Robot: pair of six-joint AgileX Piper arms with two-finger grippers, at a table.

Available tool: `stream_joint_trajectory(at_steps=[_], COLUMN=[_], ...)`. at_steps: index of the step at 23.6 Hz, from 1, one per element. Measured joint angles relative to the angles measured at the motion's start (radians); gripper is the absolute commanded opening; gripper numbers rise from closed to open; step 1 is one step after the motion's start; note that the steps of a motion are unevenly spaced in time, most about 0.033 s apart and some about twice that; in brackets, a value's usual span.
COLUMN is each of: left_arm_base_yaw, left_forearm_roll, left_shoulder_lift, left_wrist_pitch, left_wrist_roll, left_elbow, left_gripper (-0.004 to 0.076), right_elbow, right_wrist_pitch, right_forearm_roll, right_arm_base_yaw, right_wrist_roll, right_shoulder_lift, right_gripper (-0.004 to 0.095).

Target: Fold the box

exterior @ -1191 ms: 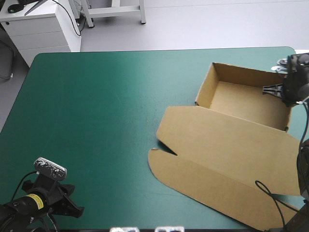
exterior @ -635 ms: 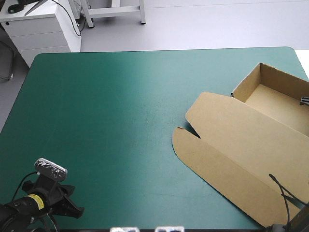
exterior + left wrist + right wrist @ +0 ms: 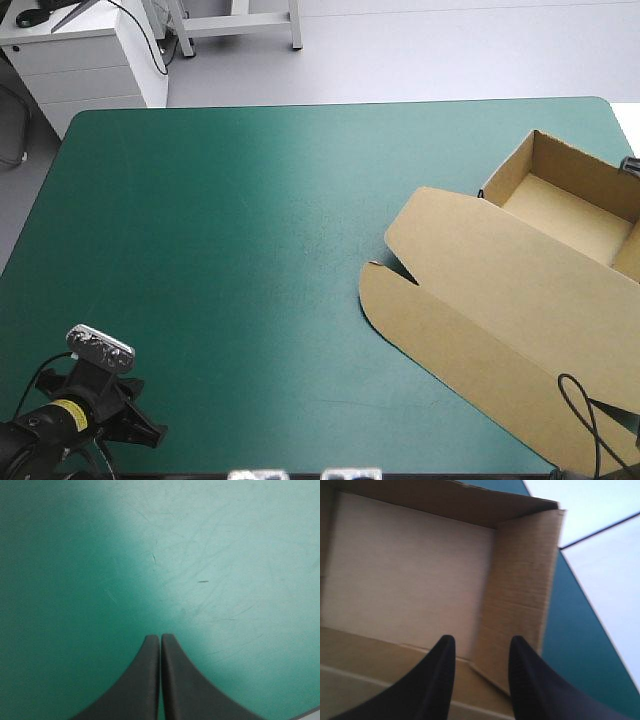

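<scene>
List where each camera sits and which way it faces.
High view: above and behind the robot, facing down at the table and box; left gripper shows near-left.
Left wrist view: above that wrist, facing bare cover; that gripper shows, shut.
Right wrist view: above that wrist, facing into the box's tray; right gripper shows, open.
Shared: high and right wrist views both show the tray.

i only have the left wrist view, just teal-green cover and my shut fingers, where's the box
Observer: In the high view the box lies on the right side of the table, far across from your left hand.
Operator: is it folded up at all
Observer: Partly. Its walls stand as an open tray at the far right, the lid flat toward the near edge.
Operator: what's the right hand doing
Observer: The right hand is open, aimed into the tray near one corner, gripping nothing.
</scene>
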Motion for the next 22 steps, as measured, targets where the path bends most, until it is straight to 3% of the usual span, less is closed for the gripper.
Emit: stream_joint_trajectory(at_steps=[3,6,15,22], left_arm_base_yaw=[0.000,0.000,0.000,0.000], left_forearm_roll=[0.027,0.028,-0.006,-0.010], left_shoulder_lift=[0.000,0.000,-0.043,-0.110], left_wrist_pitch=[-0.011,-0.048,-0.109,-0.155], left_wrist_roll=[0.000,0.000,0.025,0.025], left_elbow=[0.006,0.034,0.068,0.079], left_gripper=[-0.0008,-0.0008,-0.0008,-0.0008], right_elbow=[0.038,0.118,0.582,1.013], right_wrist_pitch=[0.000,0.001,0.005,-0.131], right_forearm_roll=[0.146,0.196,0.212,0.201], right_arm_base_yaw=[0.010,0.067,0.317,0.327], right_wrist_roll=[-0.049,-0.086,-0.145,-0.172], right_shoulder_lift=[-0.106,-0.228,-0.722,-1.141], right_gripper=[0.0111,-0.0021,-0.0018,-0.0018])
